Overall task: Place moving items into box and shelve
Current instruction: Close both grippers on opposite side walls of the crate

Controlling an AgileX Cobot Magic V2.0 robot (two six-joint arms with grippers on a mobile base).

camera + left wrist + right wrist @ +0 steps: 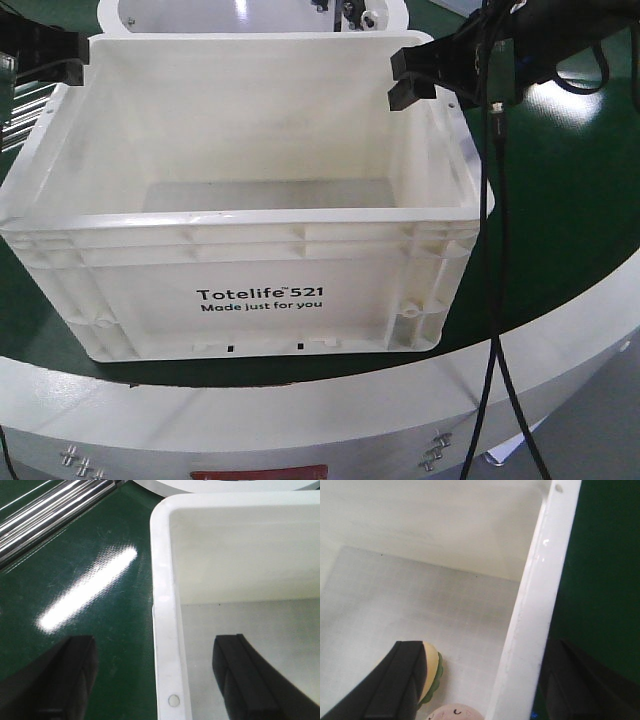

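The left gripper (155, 647) and right gripper (485, 650), both spread open, each straddle a side rim of the white box (300, 262) on the green table (75, 580), and the moving items (434, 672) lie on its floor beside the right wall.

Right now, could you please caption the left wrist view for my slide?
Left gripper fingers straddle the rim of the white crate, one inside, one outside.
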